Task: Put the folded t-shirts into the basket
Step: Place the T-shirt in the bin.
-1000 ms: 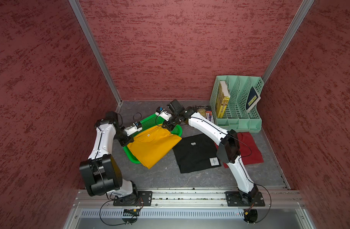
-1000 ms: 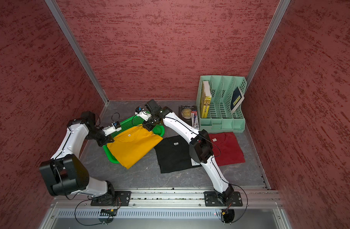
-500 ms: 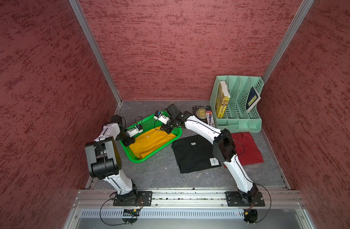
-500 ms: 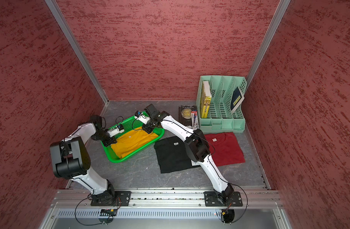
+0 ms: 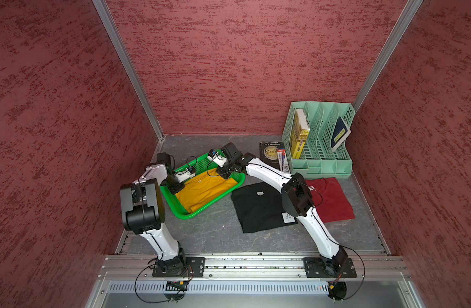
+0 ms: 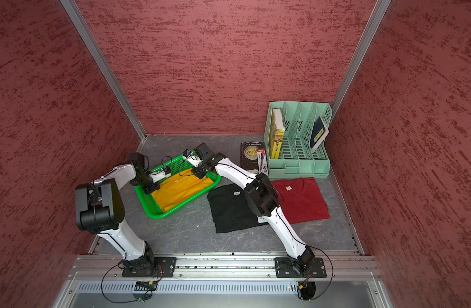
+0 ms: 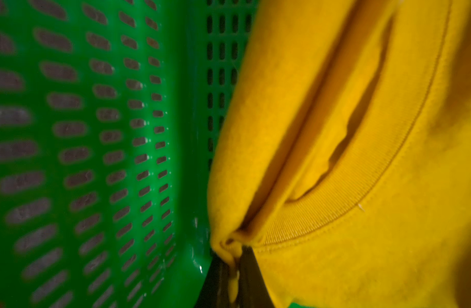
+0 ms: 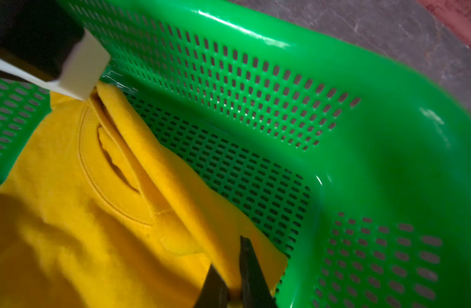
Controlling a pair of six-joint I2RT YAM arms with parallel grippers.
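Both arms bend low, elbows raised. My right pincer (image 8: 230, 289) is clenched on the yellow shirt (image 8: 69, 213). My left pincer (image 7: 235, 280), mostly cut off, pinches its edge. The shirt lies inside the basket (image 5: 215, 199), left of centre. The black shirt (image 5: 258, 208) and red shirt (image 5: 333, 200) lie on the bench (image 5: 215, 232) to the right.

My left tool (image 7: 235, 269) pinches a folded corner of the mustard yellow t-shirt (image 7: 389, 253), with cloth bunched between its dark jaws. The shirt's ribbed collar (image 7: 343, 197) curves across the fabric. Right beside the cloth's edge rises the perforated wall of the green basket (image 7: 95, 133).
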